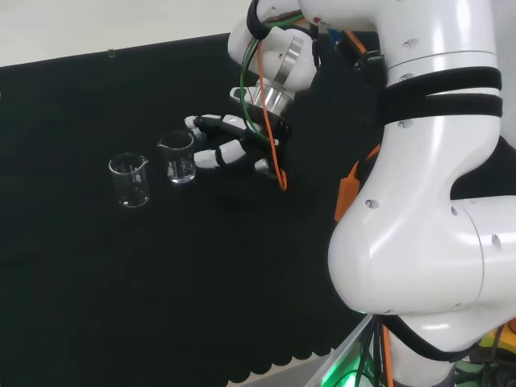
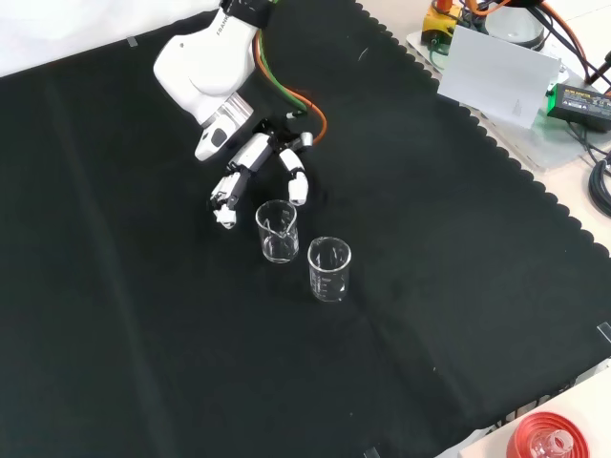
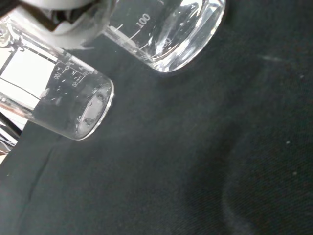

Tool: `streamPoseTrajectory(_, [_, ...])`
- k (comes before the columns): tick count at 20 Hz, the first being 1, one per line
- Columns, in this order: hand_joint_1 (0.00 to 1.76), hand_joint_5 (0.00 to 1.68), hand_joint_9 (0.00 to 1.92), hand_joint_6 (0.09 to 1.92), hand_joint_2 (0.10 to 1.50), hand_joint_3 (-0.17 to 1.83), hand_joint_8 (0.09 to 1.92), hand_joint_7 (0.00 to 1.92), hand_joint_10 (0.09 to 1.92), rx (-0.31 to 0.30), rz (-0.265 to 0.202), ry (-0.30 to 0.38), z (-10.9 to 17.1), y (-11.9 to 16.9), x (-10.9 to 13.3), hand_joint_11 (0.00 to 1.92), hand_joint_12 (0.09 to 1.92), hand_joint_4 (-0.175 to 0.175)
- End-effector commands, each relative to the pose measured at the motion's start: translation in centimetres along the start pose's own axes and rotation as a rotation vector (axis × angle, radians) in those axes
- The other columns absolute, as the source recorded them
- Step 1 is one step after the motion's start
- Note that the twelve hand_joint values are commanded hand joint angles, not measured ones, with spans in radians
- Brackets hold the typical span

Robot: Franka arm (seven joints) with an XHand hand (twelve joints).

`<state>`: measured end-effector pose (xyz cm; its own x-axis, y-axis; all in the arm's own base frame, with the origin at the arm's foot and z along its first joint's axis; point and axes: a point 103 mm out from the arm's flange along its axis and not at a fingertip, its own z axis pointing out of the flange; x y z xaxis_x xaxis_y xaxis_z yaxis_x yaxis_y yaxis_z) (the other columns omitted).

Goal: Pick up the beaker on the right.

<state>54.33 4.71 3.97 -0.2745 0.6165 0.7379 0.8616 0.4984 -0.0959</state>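
Item: two clear empty beakers upright on the black surface (image 1: 72, 306), the nearer beaker (image 1: 176, 156) just beside the hand (image 1: 230, 141), whose spread, uncurled fingers (image 2: 293, 177) flank it ungrasped, presumably poised to close; second beaker (image 1: 130, 180) stands clear.

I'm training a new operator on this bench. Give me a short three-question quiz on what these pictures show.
1. True or false: the hand is already lifting a beaker off the black cloth.
2. How many clear beakers stand on the cloth?
3. In the head view, which beaker is nearer the fingers: A) left beaker, B) right beaker?

Key
1. False; both beakers stand on the cloth and the fingers are straight, short of the glass.
2. Two.
3. B.
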Motion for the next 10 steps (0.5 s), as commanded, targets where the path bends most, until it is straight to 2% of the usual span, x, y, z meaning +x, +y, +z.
streamPoseTrajectory(1, [0.79,0.21,0.23,0.09,0.52,0.56,0.7,0.15,0.73,-0.018,-0.014,0.02,0.4,0.0,0.5,0.0,1.13,-0.093])
streamPoseTrajectory(10, [0.79,0.23,0.26,0.09,0.52,0.56,0.71,0.19,0.73,-0.043,-0.008,0.029,1.1,-0.1,1.6,0.0,1.14,-0.095])
